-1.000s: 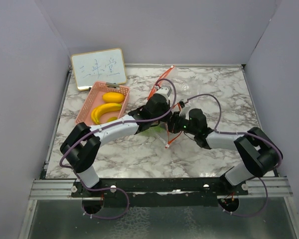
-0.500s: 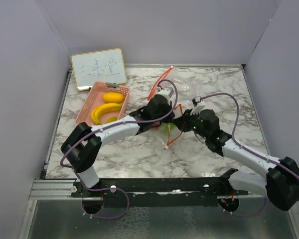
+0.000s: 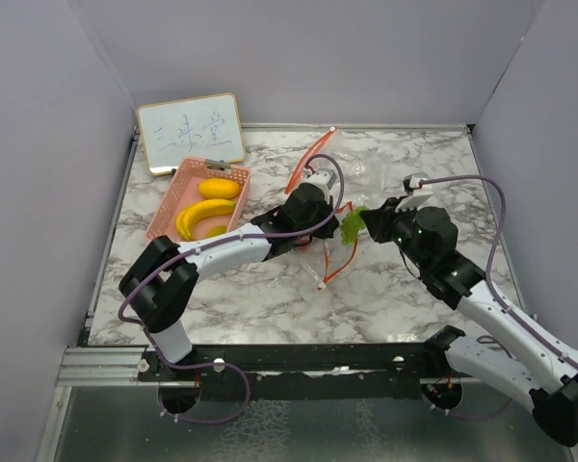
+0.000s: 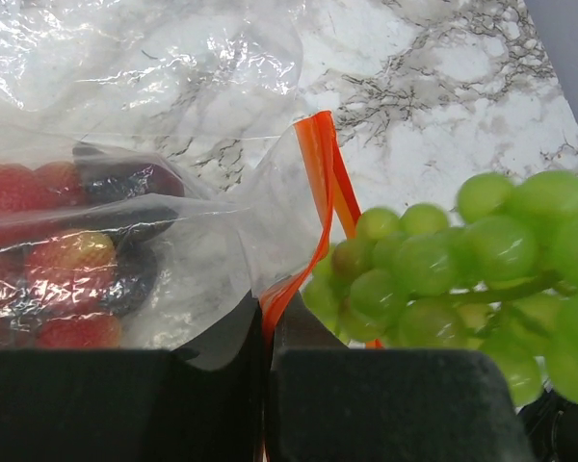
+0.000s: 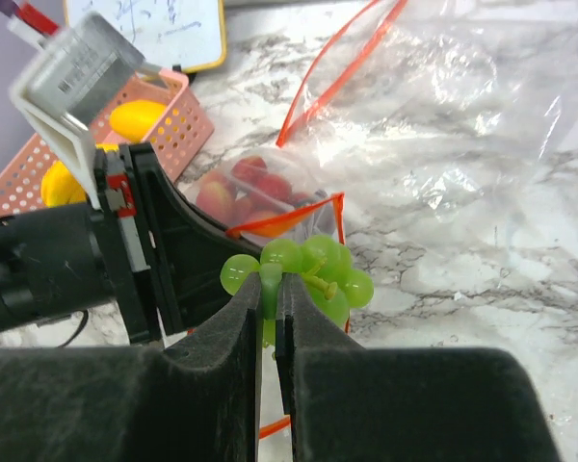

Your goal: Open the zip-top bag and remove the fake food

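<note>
The clear zip-top bag lies on the marble table, its orange zip strip pinched in my shut left gripper. Red and dark fake food pieces still sit inside the bag. My right gripper is shut on the stem of a green grape cluster, which hangs just outside the bag's mouth. From above, the grapes show between my left gripper and my right gripper.
A pink basket at the left holds a yellow banana and a yellow-orange lemon. A small whiteboard leans at the back left. Grey walls close in the table on three sides.
My right arm has drawn back to the right, pulling the green grapes out of the bag. The left gripper has kept its hold on the zip edge.
</note>
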Tool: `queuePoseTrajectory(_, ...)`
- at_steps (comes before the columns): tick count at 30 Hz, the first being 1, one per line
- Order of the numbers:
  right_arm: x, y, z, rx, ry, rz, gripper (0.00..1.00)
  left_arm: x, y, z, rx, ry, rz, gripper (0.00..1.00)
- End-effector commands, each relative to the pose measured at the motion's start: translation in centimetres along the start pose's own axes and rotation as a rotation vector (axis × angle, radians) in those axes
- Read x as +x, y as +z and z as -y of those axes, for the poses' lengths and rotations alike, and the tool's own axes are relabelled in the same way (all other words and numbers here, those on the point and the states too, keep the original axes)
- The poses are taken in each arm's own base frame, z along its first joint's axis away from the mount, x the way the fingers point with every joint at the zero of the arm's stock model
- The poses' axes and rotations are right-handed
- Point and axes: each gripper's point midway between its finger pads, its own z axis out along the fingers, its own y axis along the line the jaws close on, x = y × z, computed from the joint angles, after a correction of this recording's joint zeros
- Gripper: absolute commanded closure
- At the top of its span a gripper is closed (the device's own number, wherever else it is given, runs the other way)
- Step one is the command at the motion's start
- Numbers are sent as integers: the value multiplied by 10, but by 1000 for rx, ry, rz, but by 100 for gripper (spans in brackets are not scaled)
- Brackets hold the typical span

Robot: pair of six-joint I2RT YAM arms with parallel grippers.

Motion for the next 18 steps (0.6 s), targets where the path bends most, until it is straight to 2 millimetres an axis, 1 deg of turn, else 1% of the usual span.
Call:
queuePoseTrajectory(1, -33, -12, 6, 60, -54, 66, 99, 6, 2, 9, 48, 0, -8, 98)
queuePoseTrajectory(2, -36, -13, 6, 60, -58, 68, 99, 5, 1, 9, 51, 0, -7, 94)
queuePoseTrajectory(5, -41, -14, 4, 54, -62, 78, 99, 3, -3, 11, 58, 5, -2, 75)
queuePoseTrajectory(7, -45, -14, 2, 51, -64, 87, 99, -1, -7, 10, 46, 11, 6, 56)
queuePoseTrajectory(8, -48, -15, 1, 50, -66, 92, 99, -4, -9, 10, 38, 14, 12, 48)
queuePoseTrajectory(9, -51, -15, 1, 49, -69, 99, 99, -7, -11, 9, 34, 20, 17, 42)
queuePoseTrajectory(11, -58, -15, -2, 46, -75, 110, 99, -13, -16, 8, 25, 28, 28, 38)
queuePoseTrajectory(14, -70, -13, -7, 34, -92, 127, 99, -17, -24, 3, 14, 31, 34, 37)
queuePoseTrajectory(18, -77, 1, -17, 5, -117, 115, 99, -25, -44, -11, -2, -7, 86, 37)
